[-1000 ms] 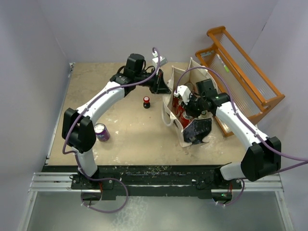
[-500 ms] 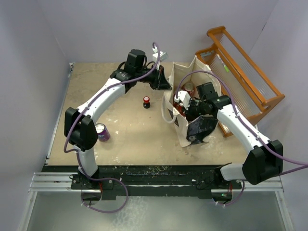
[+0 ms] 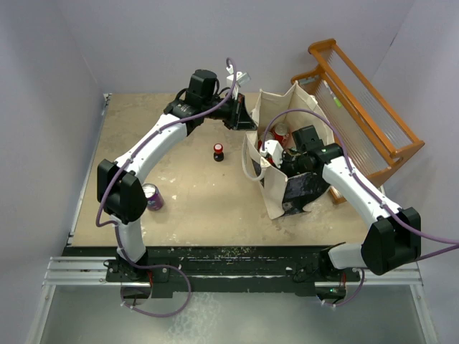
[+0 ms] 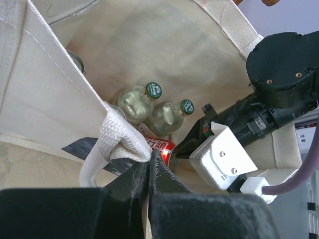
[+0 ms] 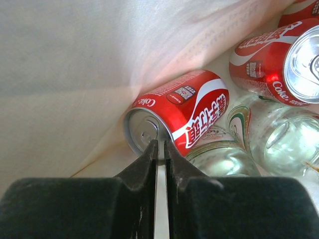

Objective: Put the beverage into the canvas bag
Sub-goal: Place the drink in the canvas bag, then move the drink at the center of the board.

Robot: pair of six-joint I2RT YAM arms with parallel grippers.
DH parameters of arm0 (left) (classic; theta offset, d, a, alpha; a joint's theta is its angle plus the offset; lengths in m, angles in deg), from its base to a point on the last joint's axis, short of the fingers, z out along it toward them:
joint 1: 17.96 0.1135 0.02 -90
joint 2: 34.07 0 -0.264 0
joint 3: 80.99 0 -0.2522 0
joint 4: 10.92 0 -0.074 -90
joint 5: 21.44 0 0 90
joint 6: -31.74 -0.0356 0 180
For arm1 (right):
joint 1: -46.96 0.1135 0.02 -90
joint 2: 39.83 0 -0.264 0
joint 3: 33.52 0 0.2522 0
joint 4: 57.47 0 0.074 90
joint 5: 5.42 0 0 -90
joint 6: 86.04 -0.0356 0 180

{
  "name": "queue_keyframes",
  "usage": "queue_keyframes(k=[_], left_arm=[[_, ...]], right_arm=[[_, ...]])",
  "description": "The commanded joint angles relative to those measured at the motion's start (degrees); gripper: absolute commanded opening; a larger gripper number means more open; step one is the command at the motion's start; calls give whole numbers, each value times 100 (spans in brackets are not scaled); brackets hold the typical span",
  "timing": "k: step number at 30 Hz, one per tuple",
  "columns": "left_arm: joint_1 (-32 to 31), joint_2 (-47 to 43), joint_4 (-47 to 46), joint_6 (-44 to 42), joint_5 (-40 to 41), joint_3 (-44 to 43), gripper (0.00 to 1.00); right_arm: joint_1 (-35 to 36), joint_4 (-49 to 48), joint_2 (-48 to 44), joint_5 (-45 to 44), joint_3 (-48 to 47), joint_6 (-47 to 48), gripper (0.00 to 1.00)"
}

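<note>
Lowering the right gripper (image 5: 160,147) into the canvas bag (image 3: 271,107), which stands open near the table's right edge, beside the orange rack (image 3: 358,93). Its fingers are pressed together and empty, tips at the rim of a red can (image 5: 184,117) lying on its side at the bag's bottom among glass bottles (image 4: 142,102). The left gripper (image 4: 149,160) pinches the loop handle (image 4: 117,142), holding the mouth wide. Best practice is probably to descend straight, clear of the cloth walls. A purple can (image 3: 151,196) waits near the table's left edge.
</note>
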Motion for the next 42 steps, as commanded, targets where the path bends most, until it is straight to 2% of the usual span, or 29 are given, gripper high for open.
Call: queue_keyframes(k=[1,7,12,15,18,22,29,31,35,42], left_arm=[[108,-642,-767,-333,-247,51,0],[108,-818,-549,-982,-292,883,0],[108,-857,-425,-1308,-273,1085,0],[108,-863,-450,-1317,-274,1059,9],[108,-854,-483,-1284,-271,931,26],[166,-875,-384,-1292,-10,712,62],[700,-1096,-170,-1635,159,348,100],[904,-1184,123,-2042,290,208,99],[1321,-1462,1020,-2822,1080,174,99],[1884,-2478,2993,-3952,2171,951,99]], right_arm=[[23,132,-57,279,-75,-226,13],[12,-180,-64,347,-583,-752,24],[14,-689,-169,146,-864,-1231,34],[14,-1082,-282,-9,-939,-1504,40],[14,-1438,-366,-282,-1041,-1684,47],[14,-1876,-394,-539,-1290,-1900,51],[22,-2654,-135,-826,-2013,-2066,55],[31,-2786,44,-825,-2233,-2218,56],[139,-2983,383,-698,-2667,-2323,59],[692,-3663,729,-884,-2947,-2375,64]])
